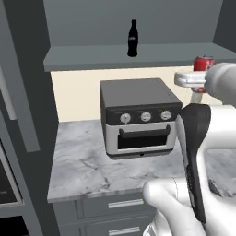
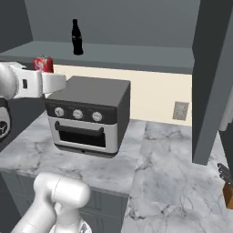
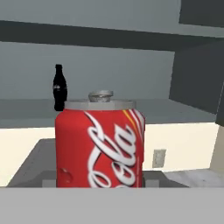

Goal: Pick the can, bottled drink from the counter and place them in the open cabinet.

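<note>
While the bottled drink (image 1: 132, 38) stands upright on the open cabinet (image 1: 92, 57) shelf, toward its middle and back from the front edge, the arm reaches up with its forearm lying level, the wrist at about the height of the shelf's front edge. The gripper (image 1: 199, 79) carries the can (image 1: 203, 63) upright, well short of the shelf, in front of the toaster oven (image 1: 138, 115) and higher than it. From the hand view the can (image 3: 100, 144) sits close against the camera, red side facing it, the bottle (image 3: 58, 87) beyond it to the left. The fingers themselves show at the foot of the can, closed on it.
</note>
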